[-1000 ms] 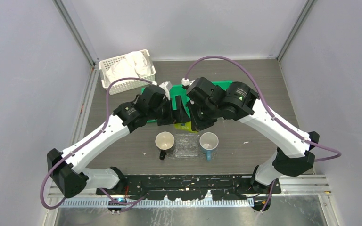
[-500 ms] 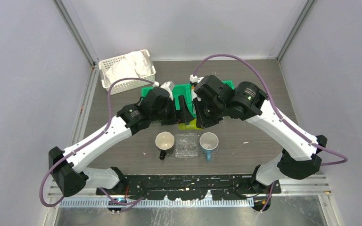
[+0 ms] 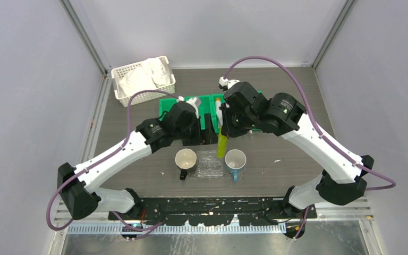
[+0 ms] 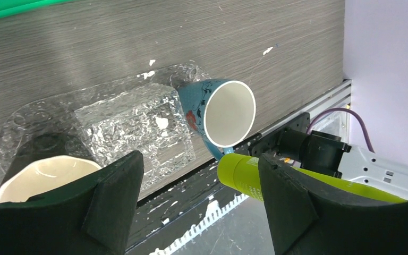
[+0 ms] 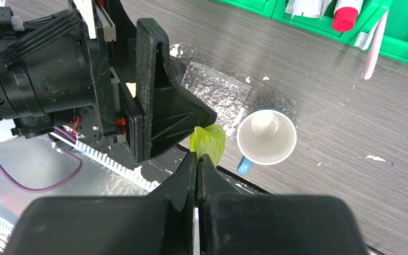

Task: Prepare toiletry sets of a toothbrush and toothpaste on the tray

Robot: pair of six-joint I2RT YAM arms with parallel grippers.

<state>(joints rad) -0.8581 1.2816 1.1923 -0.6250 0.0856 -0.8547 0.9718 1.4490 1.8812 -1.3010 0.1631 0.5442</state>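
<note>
R gripper point(image 5: 197, 159) is pressed shut, pinching the crimped end of the yellow-green toothpaste tube point(image 5: 208, 144), which hangs below it. L gripper point(image 4: 198, 164) is just beside it, jaws spread wide w/ the tube's lower end just outside them. Below both: clear tray point(image 4: 127, 125), cream mug point(image 4: 42, 172) & blue mug point(image 4: 226, 112) at its ends. Beyond: green bin point(image 5: 404, 32) w/ pink toothbrush point(image 5: 374, 48).

Grey wood-grain table point(image 3: 265, 175), pale lilac walls point(image 3: 26, 79), aluminium corner posts point(image 3: 85, 36)

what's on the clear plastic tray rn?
Cream ceramic mug and blue patterned mug, one at each end of the clear plastic tray; middle bare. Whatever lies under the mugs is covered.
</note>
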